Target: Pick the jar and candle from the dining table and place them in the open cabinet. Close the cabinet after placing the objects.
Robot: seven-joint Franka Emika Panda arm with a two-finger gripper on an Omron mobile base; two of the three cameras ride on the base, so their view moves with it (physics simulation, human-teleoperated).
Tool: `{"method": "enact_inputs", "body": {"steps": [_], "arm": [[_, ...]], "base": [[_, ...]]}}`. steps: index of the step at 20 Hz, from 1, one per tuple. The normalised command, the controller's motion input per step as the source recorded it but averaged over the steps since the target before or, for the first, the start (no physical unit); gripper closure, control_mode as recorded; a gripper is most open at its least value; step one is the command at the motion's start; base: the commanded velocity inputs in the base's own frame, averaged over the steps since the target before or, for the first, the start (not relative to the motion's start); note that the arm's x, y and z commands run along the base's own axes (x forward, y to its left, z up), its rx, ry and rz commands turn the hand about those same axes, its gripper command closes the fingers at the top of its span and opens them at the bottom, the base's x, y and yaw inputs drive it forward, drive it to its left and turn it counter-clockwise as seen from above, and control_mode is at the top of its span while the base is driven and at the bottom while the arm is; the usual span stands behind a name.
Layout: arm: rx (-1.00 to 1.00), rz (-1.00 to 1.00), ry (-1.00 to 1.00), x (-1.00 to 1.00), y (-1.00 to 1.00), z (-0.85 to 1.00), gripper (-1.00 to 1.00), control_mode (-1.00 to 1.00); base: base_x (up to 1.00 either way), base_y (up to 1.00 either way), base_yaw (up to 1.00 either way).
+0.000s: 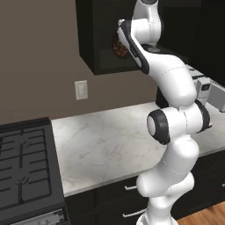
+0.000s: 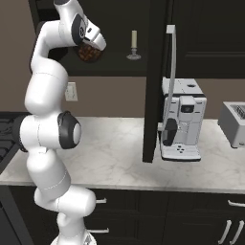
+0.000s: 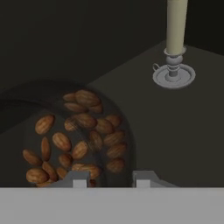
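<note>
My gripper (image 3: pixel 108 178) is shut on the jar (image 3: pixel 78 140), a clear glass jar full of brown nuts, and holds it inside the open black cabinet (image 1: pixel 94 35). The right base view has the jar (image 2: pixel 88 52) at the cabinet's left side, just under my hand. Whether the jar touches the cabinet floor I cannot tell. The cream candle (image 3: pixel 176 26) stands upright on its silvery holder, deeper in the cabinet and to the right of the jar, apart from it. From the right base the candle (image 2: pixel 134 40) shows against the dark interior. The cabinet door (image 2: pixel 155 72) stands open with its long silver handle (image 2: pixel 171 72). The dining table is out of view.
Below the cabinet runs a marble counter (image 1: pixel 101 145) with black drawers. A black stove (image 1: pixel 24 167) is at its left. A coffee machine (image 2: pixel 181 119) and a toaster (image 2: pixel 234 122) stand at the right, with the open door hanging just in front of the machine.
</note>
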Motion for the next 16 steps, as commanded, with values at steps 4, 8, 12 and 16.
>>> {"method": "enact_inputs", "body": {"steps": [4,8,12,16], "arm": [[0.00,0.00,0.00,0.00,0.00,-0.01,1.00,-1.00],[0.00,0.00,0.00,0.00,0.00,0.00,1.00,-1.00],[0.00,0.00,0.00,0.00,0.00,0.00,-1.00,-1.00],[0.00,0.00,0.00,0.00,0.00,0.00,-1.00,-1.00]], "base": [[0.00,0.00,0.00],[0.00,0.00,0.00],[0.00,0.00,0.00],[0.00,0.00,0.00]]}}
